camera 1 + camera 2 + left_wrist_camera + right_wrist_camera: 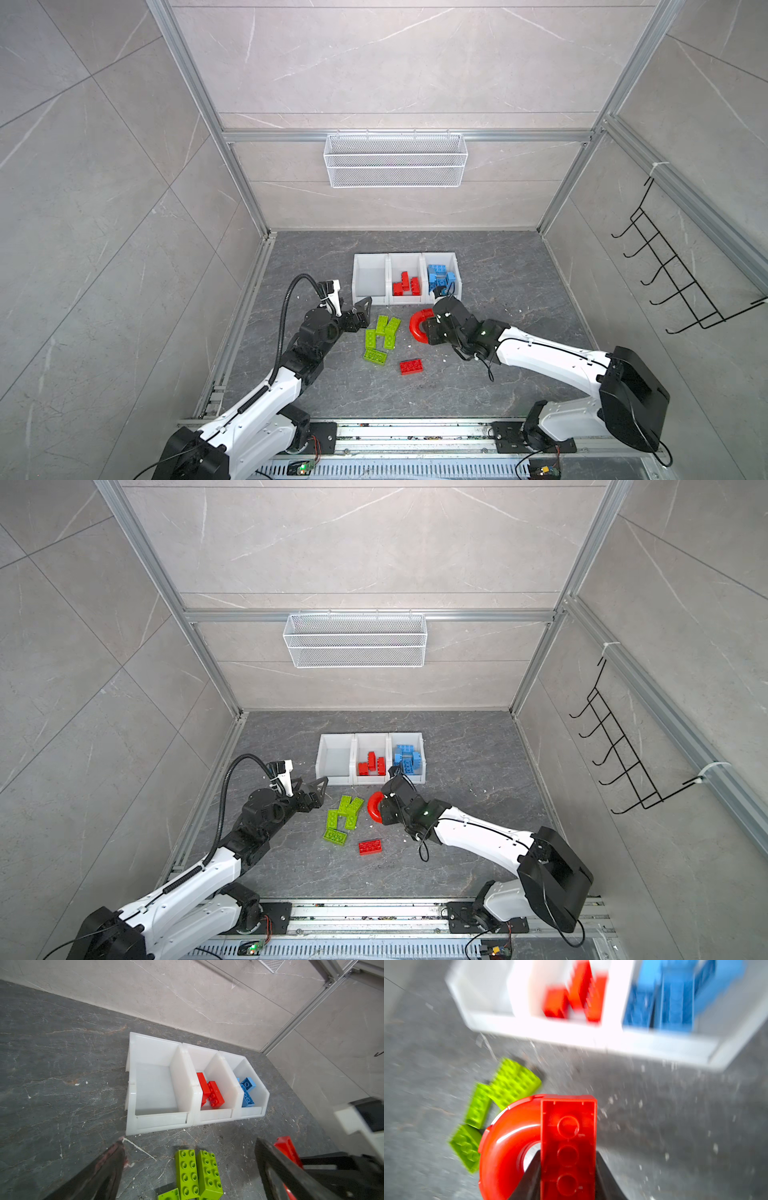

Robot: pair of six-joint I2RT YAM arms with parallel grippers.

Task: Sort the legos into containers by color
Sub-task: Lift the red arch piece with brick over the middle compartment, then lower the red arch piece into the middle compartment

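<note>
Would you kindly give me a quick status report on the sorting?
Right pincer shut on red curved lego. Left pincer open near green legos. Nothing blocking middle bin.

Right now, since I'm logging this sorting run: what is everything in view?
Bins: three, white, row at the back; left one empty.
Red bricks: several, red, middle bin.
Blue bricks: several, blue, right bin.
Green bricks: about five, green, loose before the bins.
Loose red brick: one, red, nearest the robot.
Curved piece: one, red, in the right jaws.
Wire basket: one, white, back wall.
Hook rack: one, black, right wall.
Left arm: one, white and black, jaws open beside green bricks.
Right arm: one, white and black, jaws shut on curved piece.
</note>
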